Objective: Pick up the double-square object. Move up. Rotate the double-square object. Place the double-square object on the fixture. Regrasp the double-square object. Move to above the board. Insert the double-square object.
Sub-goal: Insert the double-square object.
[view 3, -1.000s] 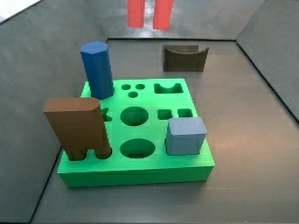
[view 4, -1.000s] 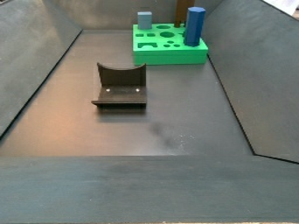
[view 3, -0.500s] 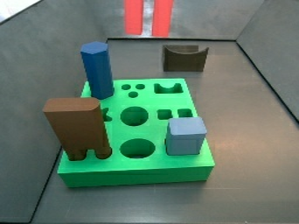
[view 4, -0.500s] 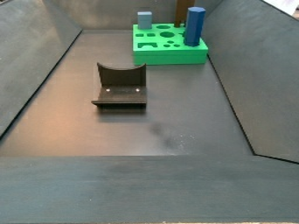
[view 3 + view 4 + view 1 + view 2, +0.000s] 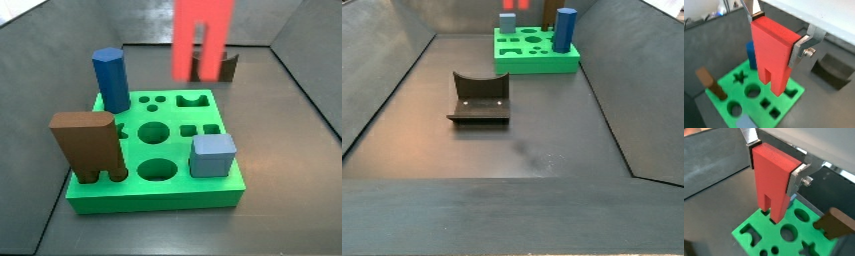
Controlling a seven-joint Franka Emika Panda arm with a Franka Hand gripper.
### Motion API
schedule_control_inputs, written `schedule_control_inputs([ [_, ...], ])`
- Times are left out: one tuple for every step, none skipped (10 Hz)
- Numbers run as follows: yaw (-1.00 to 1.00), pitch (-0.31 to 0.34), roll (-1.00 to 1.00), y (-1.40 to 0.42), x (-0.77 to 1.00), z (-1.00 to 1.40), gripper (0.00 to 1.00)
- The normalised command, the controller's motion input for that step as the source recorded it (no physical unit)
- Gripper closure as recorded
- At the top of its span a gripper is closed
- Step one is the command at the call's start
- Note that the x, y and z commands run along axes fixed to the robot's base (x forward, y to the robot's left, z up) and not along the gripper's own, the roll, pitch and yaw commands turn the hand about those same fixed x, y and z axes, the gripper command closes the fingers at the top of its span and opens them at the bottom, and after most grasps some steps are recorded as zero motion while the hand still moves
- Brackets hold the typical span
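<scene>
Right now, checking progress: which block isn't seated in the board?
The red double-square object, held upright by the gripper above the green board; blue prism, brown block, light-blue cube are seated.

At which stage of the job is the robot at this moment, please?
Done: the fixture is bare, and the claw grips the double-square object upright. In hand: carrying it in the air near the board. Left: insertion; the red piece is not yet in any hole.

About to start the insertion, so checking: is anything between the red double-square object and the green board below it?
Nothing visible. The gripper holds the double-square object upright above the board, with open air beneath its lower end.
</scene>
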Motion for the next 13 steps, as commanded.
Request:
schedule_control_inputs([
  [0.15,-0.133,0.03,-0.43,0.43,-0.82,1.0],
  [0.15,-0.151,0.1,-0.35,0.27,-0.75,1.0],
  [0.0,-0.12,0.18,-0.24,0.26,-0.63,1.0],
  [0.0,-0.027,0.24,-0.07,0.23,-0.47,1.0],
  [0.0,-0.02,0.22,0.0,0.0,-0.38,1.0],
  [0.17,-0.02,0.08,0.0,-0.06,-0.21,1.0],
  [0.17,0.0,0.03,0.0,-0.07,-0.1,1.0],
  [0.02,0.0,0.0,0.0,-0.23,-0.11,1.0],
  [0.0,-0.009,0.0,0.05,-0.38,-0.1,1.0],
  [0.0,-0.05,-0.09,0.03,-0.22,-0.12,1.0],
  [-0.07,-0.01,-0.08,0.0,0.0,-0.08,1.0],
  [-0.22,-0.011,-0.12,0.0,0.03,-0.1,1.0],
  [-0.23,0.0,-0.12,0.0,0.18,-0.12,1.0],
])
